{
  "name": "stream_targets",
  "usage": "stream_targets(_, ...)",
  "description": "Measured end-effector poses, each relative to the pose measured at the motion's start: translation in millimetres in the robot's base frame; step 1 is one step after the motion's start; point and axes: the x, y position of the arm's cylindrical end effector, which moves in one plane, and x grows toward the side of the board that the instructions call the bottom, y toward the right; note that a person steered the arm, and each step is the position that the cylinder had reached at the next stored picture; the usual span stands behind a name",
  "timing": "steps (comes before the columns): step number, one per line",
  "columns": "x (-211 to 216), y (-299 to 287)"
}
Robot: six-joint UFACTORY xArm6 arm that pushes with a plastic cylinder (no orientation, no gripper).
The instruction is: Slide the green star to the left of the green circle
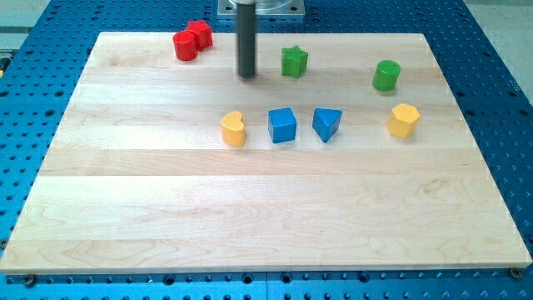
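The green star (293, 61) lies near the view's top, a little right of centre. The green circle (386, 75) stands well to its right, near the board's right side. My tip (246, 76) is the lower end of the dark rod, just left of the green star with a small gap between them. It touches no block.
The wooden board (250, 208) sits on a blue perforated table. Two red blocks (191, 40) lie at the top left. A yellow heart (234, 129), a blue cube (282, 125), a blue triangle (326, 123) and a yellow hexagon (403, 120) lie across the middle.
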Motion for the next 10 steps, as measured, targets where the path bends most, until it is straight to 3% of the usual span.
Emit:
stream_targets(1,-22,68)
stream_targets(3,-3,137)
stream_targets(4,0,123)
stream_targets(5,49,105)
stream_targets(6,29,37)
stream_targets(7,-8,113)
stream_targets(10,25,155)
